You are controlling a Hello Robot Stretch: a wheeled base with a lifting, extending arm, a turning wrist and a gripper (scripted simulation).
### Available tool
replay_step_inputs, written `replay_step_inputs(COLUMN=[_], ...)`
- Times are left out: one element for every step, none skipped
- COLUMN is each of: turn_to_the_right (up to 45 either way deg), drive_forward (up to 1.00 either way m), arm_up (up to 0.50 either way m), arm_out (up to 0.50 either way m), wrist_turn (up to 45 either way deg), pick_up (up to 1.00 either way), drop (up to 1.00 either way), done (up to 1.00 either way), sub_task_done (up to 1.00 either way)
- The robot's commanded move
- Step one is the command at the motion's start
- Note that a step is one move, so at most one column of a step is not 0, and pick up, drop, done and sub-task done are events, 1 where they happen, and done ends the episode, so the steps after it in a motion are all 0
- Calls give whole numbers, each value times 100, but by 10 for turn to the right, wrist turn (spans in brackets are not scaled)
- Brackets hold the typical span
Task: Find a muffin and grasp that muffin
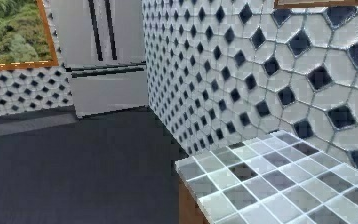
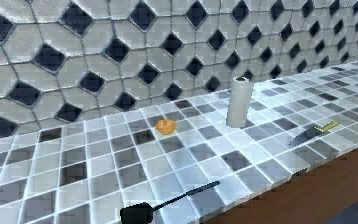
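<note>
At the near edge of the grey-and-white checked tile counter [image 2: 87, 170] lies a black long-handled utensil [image 2: 172, 203]. Mid-counter sits a small orange-brown lump [image 2: 167, 127], likely the muffin. Beyond it, toward the back edge, stands a white upright cylinder [image 2: 240, 103]. A careless reach might snag the utensil or topple the cylinder. I cannot tell how the gripper's fingers stand.

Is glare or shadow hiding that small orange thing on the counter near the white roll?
Arm side view: no; the orange thing is evenly lit on the counter, clear of the white roll. Forward view: the floor is dim, the tiled wall brighter.
</note>
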Motion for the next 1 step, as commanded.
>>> replay_step_inputs(turn_to_the_right=[0], drive_forward=[0], arm_up=[38], arm_out=[0], wrist_turn=[0], pick_up=[0], drop=[0], done=[0], sub_task_done=[0])
